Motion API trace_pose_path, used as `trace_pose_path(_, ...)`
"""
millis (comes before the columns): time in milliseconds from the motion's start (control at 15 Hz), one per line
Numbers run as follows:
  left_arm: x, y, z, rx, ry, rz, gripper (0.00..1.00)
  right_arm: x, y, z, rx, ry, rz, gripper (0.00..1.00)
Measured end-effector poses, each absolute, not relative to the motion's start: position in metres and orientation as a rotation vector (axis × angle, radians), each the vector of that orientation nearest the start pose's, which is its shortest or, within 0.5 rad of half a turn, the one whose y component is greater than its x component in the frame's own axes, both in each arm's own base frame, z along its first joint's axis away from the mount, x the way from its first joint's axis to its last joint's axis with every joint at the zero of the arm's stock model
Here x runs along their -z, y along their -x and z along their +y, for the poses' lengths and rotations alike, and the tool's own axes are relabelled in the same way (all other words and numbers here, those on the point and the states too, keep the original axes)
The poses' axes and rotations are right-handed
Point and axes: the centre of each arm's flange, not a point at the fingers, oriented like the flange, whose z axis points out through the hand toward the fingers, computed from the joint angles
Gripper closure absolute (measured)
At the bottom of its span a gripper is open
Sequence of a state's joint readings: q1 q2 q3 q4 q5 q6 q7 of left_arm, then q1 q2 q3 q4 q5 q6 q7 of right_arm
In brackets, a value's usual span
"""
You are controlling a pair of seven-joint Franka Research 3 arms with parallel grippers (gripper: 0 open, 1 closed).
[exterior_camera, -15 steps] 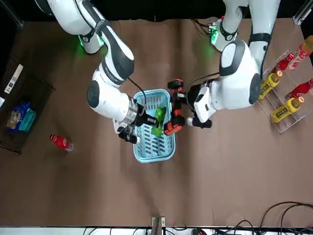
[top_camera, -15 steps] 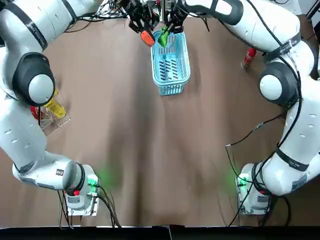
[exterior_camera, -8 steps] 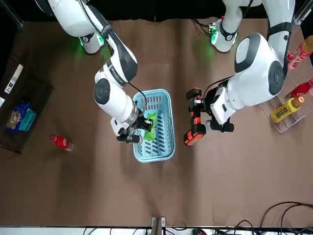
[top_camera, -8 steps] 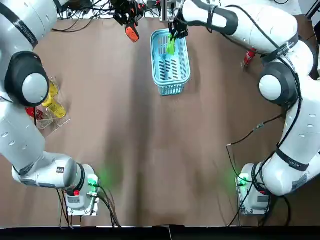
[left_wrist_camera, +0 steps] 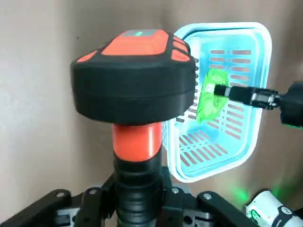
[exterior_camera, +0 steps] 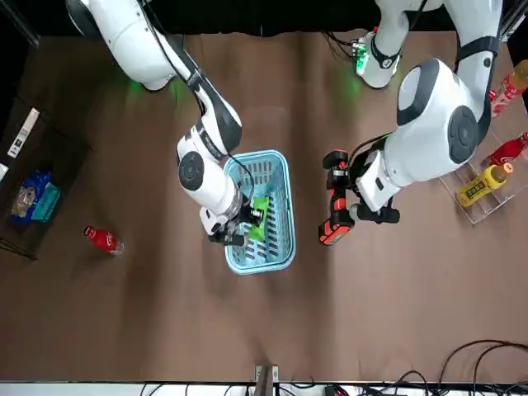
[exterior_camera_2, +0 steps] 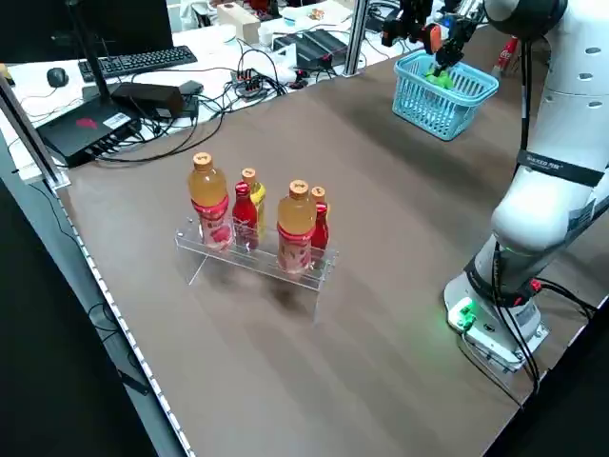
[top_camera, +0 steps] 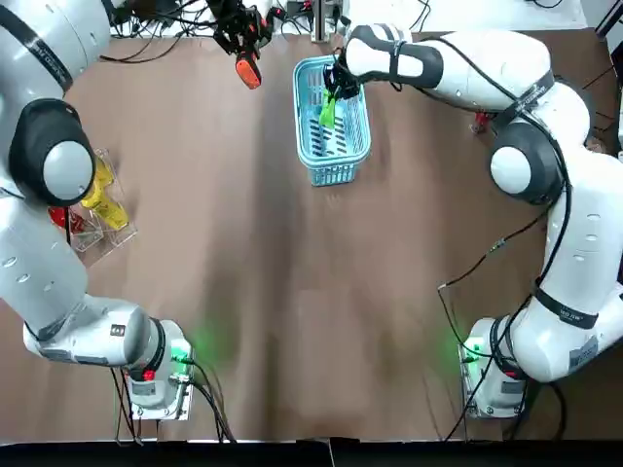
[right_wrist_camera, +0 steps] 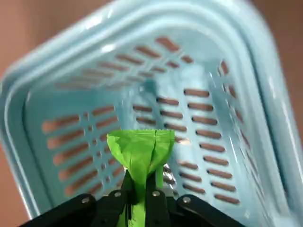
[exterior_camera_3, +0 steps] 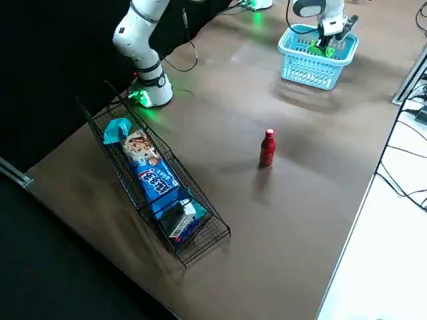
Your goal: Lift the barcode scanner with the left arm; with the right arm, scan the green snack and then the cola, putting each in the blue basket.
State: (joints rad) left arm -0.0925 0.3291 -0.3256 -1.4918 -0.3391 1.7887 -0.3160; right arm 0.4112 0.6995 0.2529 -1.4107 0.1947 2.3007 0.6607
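Note:
My left gripper (top_camera: 237, 39) is shut on the handle of the orange and black barcode scanner (top_camera: 247, 70), held above the table to the left of the blue basket (top_camera: 333, 167). In the front view the scanner (exterior_camera: 332, 229) hangs to the right of the basket (exterior_camera: 276, 257). My right gripper (top_camera: 336, 83) reaches down into the basket, shut on the green snack (top_camera: 328, 109). The right wrist view shows the snack (right_wrist_camera: 139, 151) pinched upright over the basket floor (right_wrist_camera: 208, 123). The red cola bottle (exterior_camera: 103, 239) stands on the table at my far right, apart from both grippers.
A clear rack of drink bottles (top_camera: 92, 209) sits on my left side of the table. A black wire rack with snack packs (exterior_camera_3: 157, 187) lies at the right edge. Cables run along the far edge (top_camera: 175, 24).
The left gripper carried the scanner away from the basket to its left. The right gripper lowered the green snack from above the basket's far rim down into it.

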Motion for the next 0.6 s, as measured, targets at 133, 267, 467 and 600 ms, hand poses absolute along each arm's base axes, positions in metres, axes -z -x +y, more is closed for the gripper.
trace_pose_path(133,-0.49,-0.602,-0.259,-0.313,3.499,0.015,0.65,-0.303,-0.62,0.427,0.013,2.707,0.401,0.87)
trace_pose_path(267,-0.481,-0.604,-0.258,-0.294,3.446,0.042,0.65,-0.29,-0.627,0.419,0.016,2.696,0.492,0.87)
trace_pose_path(467,-0.474,-0.604,-0.261,-0.302,3.427,0.058,0.65,-0.278,-0.634,0.41,0.024,2.689,0.568,0.84)
trace_pose_path(600,-0.471,-0.604,-0.262,-0.309,3.421,0.062,0.65,-0.28,-0.636,0.41,0.046,2.672,0.586,0.77)
